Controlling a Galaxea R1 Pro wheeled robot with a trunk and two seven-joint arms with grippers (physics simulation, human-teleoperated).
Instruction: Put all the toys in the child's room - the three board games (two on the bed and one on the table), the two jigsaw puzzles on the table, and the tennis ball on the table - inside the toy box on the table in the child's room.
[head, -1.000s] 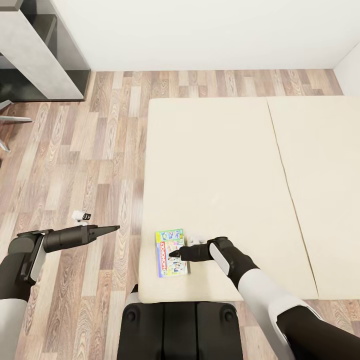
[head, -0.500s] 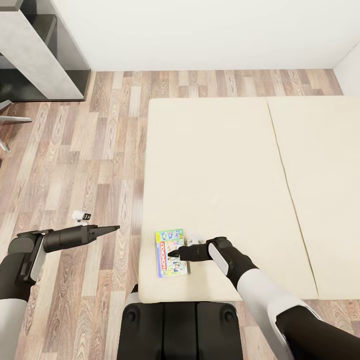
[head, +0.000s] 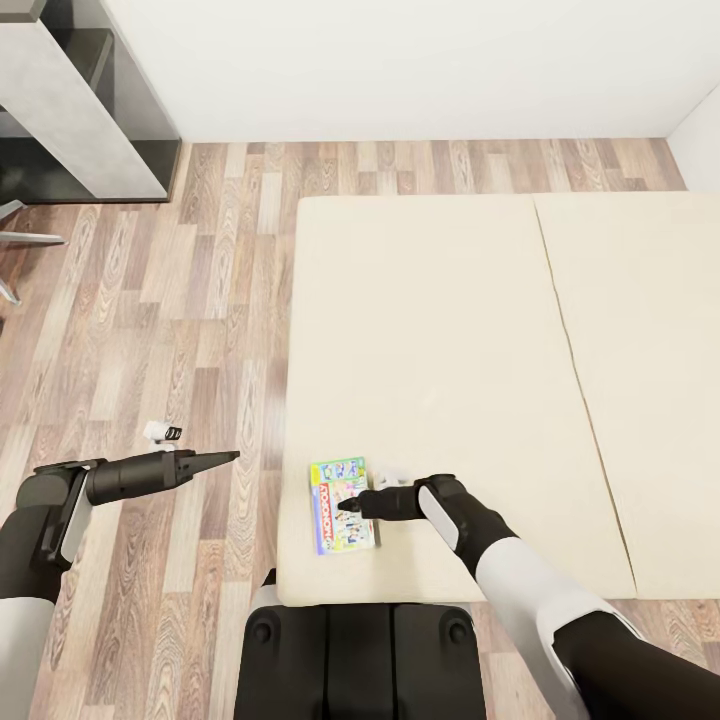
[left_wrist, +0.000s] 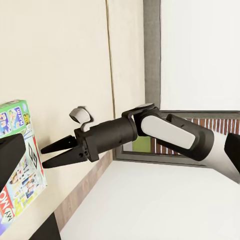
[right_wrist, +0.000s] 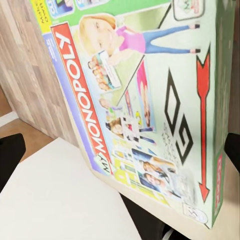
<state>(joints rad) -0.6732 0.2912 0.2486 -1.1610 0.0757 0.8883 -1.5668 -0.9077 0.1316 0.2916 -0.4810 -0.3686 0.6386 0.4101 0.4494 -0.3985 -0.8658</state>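
I see the game (head: 344, 505) lying flat at the bed's (head: 440, 330) near left corner, long axis running away from me. My right gripper (head: 352, 505) sits over the game's right half, jaws wide open, gripping nothing; that arm reaches in low from the right. My left gripper (head: 222, 458) hangs over the floor left of the bed, farther off; I cannot tell its opening.
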